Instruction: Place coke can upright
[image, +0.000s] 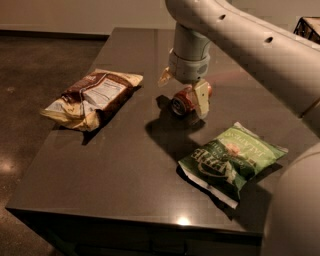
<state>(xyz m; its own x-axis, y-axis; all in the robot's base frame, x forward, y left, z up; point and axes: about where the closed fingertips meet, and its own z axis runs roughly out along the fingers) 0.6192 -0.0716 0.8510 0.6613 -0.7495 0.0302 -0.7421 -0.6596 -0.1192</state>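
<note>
The coke can is a small red can lying on its side on the dark table, its silver end facing the front left. My gripper hangs straight down over it from the pale arm at the top. It is open, with one cream finger in front of the can's right side and the other finger behind its left. Part of the can's body is hidden behind the near finger. I cannot tell whether the fingers touch the can.
A brown and cream chip bag lies at the table's left edge. A green chip bag lies to the front right of the can. The arm's upper link crosses the top right. The table's front edge runs close below the green bag.
</note>
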